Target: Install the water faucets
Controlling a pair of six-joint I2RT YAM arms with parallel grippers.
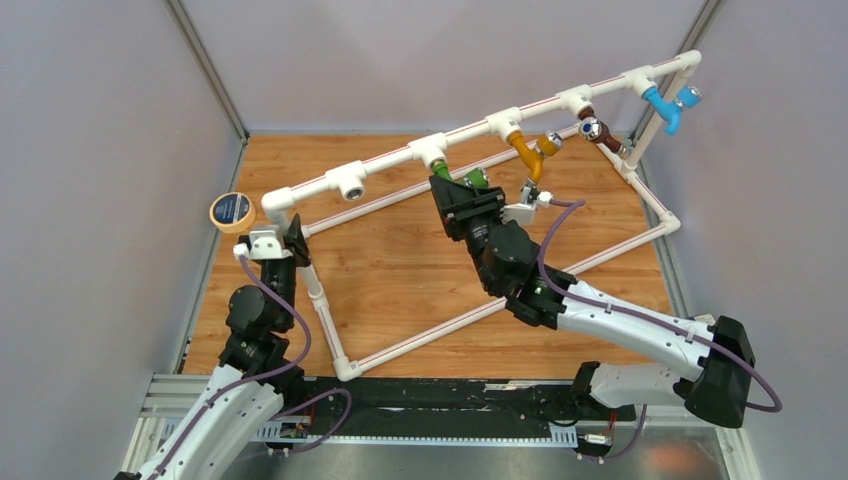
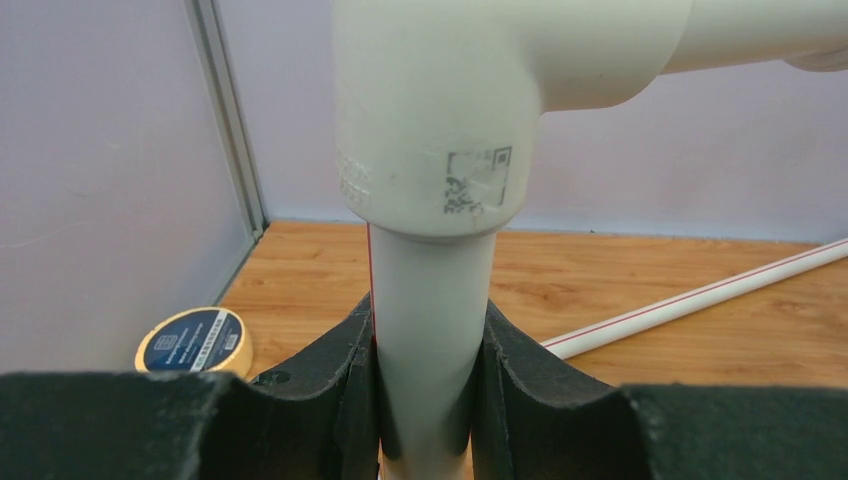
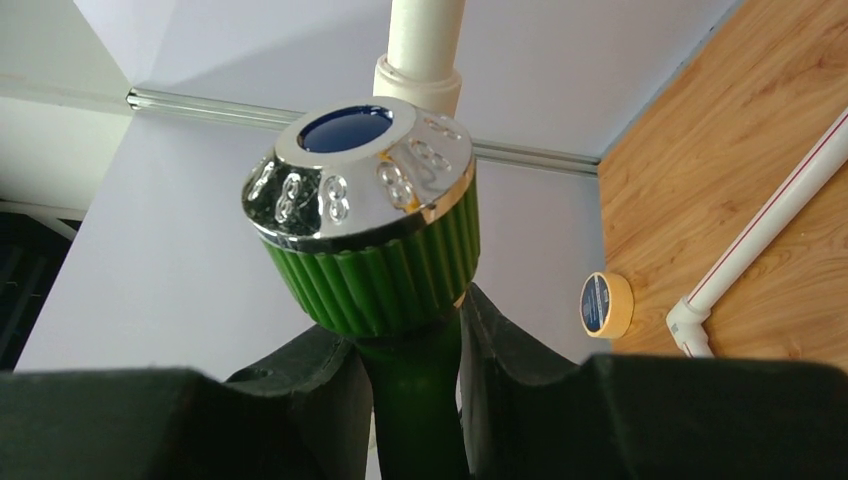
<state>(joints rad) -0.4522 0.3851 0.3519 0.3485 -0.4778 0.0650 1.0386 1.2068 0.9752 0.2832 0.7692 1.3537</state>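
Note:
The green faucet (image 1: 476, 178) is at the second white T-fitting (image 1: 428, 150) of the raised top pipe, its end against the fitting's outlet. My right gripper (image 1: 458, 195) is shut on the faucet's stem. In the right wrist view the gripper (image 3: 415, 390) holds it just under the ribbed green knob with its silvery, blue-dotted cap (image 3: 365, 215). The orange faucet (image 1: 528, 150), the brown faucet (image 1: 600, 132) and the blue faucet (image 1: 665, 105) hang from fittings further right. My left gripper (image 1: 285, 238) is shut on the frame's upright white pipe (image 2: 430, 330), below its elbow (image 2: 440, 110).
The white pipe frame (image 1: 480, 312) spans the wooden floor. One T-fitting (image 1: 348, 182) on the top pipe has an open outlet. A roll of tape (image 1: 231, 211) lies by the left wall, and shows in the left wrist view (image 2: 195, 342) and the right wrist view (image 3: 606, 304). Grey walls enclose three sides.

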